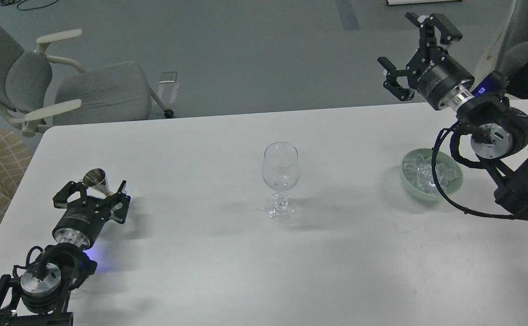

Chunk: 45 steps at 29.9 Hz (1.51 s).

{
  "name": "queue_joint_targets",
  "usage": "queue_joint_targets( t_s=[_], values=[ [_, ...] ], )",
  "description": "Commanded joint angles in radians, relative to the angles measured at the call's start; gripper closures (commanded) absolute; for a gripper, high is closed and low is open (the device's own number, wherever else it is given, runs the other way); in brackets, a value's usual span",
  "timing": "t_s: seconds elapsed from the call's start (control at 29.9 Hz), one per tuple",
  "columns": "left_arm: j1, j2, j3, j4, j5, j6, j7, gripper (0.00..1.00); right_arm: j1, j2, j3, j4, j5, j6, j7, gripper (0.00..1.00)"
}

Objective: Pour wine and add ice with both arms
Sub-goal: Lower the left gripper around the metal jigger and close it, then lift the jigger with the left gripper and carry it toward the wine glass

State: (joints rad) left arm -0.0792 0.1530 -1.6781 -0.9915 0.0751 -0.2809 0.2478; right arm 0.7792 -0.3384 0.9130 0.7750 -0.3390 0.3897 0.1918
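Though heaped, glassy cubed ice (427,174)

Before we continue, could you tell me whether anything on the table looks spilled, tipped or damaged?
Nothing stands out: the wine glass stands upright and empty, the ice sits inside its green bowl, and the metal jigger is held at a tilt in the left gripper.

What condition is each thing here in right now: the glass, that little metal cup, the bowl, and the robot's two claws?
Wine glass: upright, empty.
Metal cup: tilted, clamped between the left gripper's fingers.
Bowl: holds ice.
Left gripper: holding the metal cup, low over the table.
Right gripper: open, raised, holding nothing.
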Motion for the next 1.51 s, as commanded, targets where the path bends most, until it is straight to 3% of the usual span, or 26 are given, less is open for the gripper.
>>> queue_joint_targets(
  t_s=[0.0,0.07,0.2,0.77,1.0,1.47],
  values=[
    [-0.001,0.002,0.000,0.017,0.002,-0.009,-0.015,0.79,0.000,-0.001,0.000,0.001,0.000,0.000,0.000,0.00],
    [-0.001,0.002,0.000,0.019,0.002,-0.011,-0.015,0.82,0.000,0.001,0.000,0.000,0.000,0.000,0.000,0.00],
    [-0.001,0.002,0.000,0.027,0.000,-0.012,-0.015,1.00,0.000,-0.001,0.000,0.000,0.000,0.000,0.000,0.00],
    [-0.070,-0.004,-0.003,-0.018,-0.008,-0.012,0.008,1.00,-0.001,-0.005,0.000,-0.002,0.000,-0.005,0.000,0.00],
    [-0.077,-0.003,0.000,-0.125,-0.006,0.009,0.048,1.00,0.002,-0.008,0.000,-0.008,0.000,-0.003,0.001,0.00],
    [-0.063,0.033,0.124,-0.429,0.000,0.180,0.100,1.00,0.008,-0.007,0.001,-0.010,-0.002,-0.005,0.000,0.00]
  ],
)
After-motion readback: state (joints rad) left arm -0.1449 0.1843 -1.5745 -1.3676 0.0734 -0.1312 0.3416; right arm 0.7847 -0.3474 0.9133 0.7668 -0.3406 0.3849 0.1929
